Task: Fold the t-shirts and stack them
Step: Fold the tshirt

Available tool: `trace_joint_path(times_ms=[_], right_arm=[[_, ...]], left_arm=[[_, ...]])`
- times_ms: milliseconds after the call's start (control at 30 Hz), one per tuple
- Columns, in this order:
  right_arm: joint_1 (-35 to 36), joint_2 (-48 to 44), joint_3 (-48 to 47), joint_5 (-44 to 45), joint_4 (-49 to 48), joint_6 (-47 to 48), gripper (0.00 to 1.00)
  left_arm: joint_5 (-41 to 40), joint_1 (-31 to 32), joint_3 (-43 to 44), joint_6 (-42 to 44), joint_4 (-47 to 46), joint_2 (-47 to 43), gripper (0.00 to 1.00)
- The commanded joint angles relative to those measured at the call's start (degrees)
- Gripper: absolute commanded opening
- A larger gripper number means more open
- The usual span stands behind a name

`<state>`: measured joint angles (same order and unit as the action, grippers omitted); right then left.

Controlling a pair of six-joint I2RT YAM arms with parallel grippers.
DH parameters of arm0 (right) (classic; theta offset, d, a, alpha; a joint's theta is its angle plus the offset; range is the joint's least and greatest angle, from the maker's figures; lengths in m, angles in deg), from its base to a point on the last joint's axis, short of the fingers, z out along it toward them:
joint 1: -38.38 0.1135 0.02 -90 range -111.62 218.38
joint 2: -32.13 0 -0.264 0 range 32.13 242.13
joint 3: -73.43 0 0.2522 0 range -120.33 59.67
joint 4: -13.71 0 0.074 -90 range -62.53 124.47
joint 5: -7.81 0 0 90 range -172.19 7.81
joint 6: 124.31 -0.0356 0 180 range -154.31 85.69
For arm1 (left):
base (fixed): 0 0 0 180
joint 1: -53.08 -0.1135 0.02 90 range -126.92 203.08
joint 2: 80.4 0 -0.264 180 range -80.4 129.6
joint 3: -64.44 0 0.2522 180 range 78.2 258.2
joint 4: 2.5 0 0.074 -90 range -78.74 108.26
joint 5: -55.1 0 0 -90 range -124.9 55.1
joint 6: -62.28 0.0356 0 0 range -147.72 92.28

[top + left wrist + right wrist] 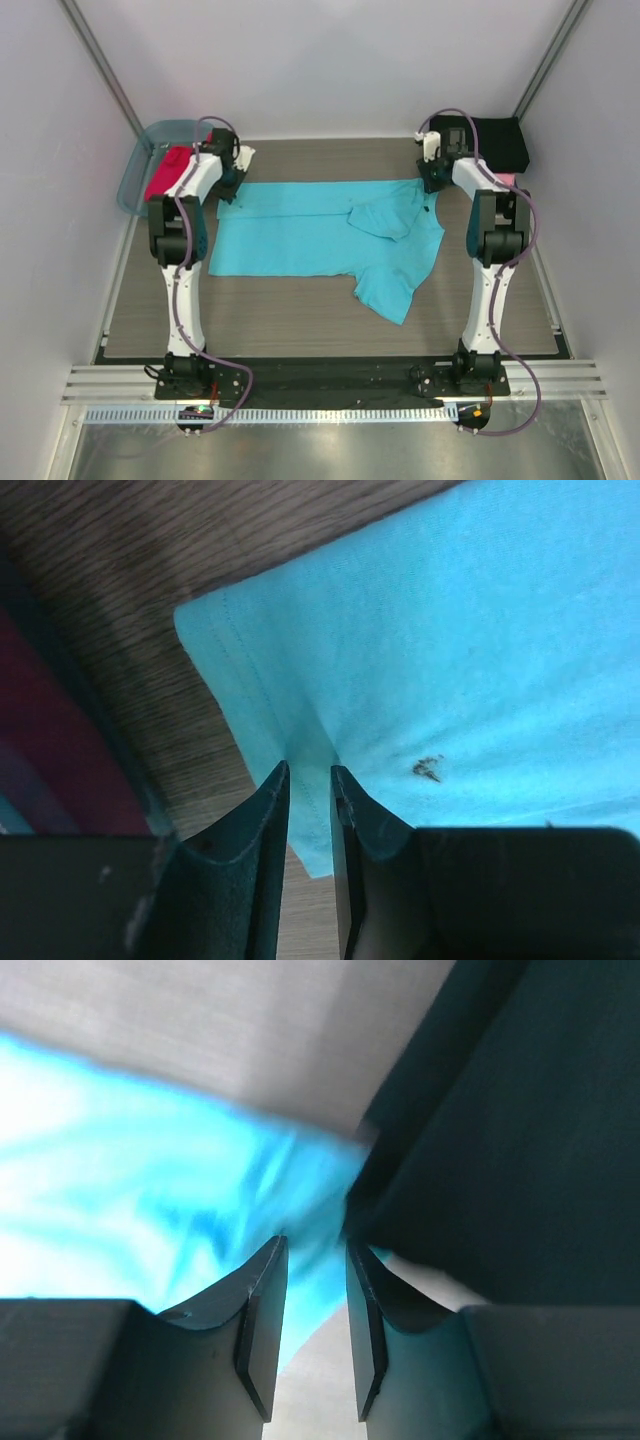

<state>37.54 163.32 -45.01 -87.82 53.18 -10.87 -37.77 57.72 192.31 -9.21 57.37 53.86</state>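
Observation:
A turquoise t-shirt (320, 235) lies spread across the table, one sleeve folded inward and the other pointing toward the near edge. My left gripper (232, 190) stands over its far left corner. In the left wrist view the jaws (310, 770) are narrowly open, straddling the hemmed corner of the turquoise cloth (480, 630). My right gripper (432, 185) is at the shirt's far right corner. Its jaws (315, 1243) are also narrowly open over blurred turquoise cloth (120, 1160), beside a black t-shirt (520, 1140). The black t-shirt (495, 140) lies folded at the back right.
A translucent blue-grey tub (135, 175) stands at the back left with a red-magenta t-shirt (168, 170) in it; the same red cloth (50, 740) shows beside my left fingers. A strip of pink cloth (507, 180) peeks out under the black t-shirt. White walls close in the table.

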Motion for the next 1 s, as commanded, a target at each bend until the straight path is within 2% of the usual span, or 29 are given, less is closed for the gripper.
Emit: trace_joint_path(times_ms=[0,233,367,533,633,967], right_arm=[[0.1,-12.6,4.4,0.4,0.7,0.6,0.36],[2.6,-28.8,21.2,-4.6,0.7,3.5,0.4],[6.2,-32.3,28.4,-9.1,1.8,5.1,0.4],[10.2,-32.6,33.5,-11.1,2.1,5.7,0.4],[11.4,-30.9,33.5,-10.7,2.0,5.0,0.4],[11.8,-26.7,32.1,-9.6,0.7,2.9,0.4]], left_arm=[[2.4,2.2,2.4,0.0,1.4,-8.5,0.25],[5.2,5.3,-9.9,-2.6,1.9,-18.1,0.26],[8.5,5.4,-19.1,-4.0,1.9,-21.3,0.25],[9.1,5.4,-27.5,-4.5,1.2,-24.4,0.23],[8.5,5.4,-31.4,-4.1,1.3,-25.3,0.22],[6.7,5.2,-35.5,-3.3,1.1,-26.2,0.21]])
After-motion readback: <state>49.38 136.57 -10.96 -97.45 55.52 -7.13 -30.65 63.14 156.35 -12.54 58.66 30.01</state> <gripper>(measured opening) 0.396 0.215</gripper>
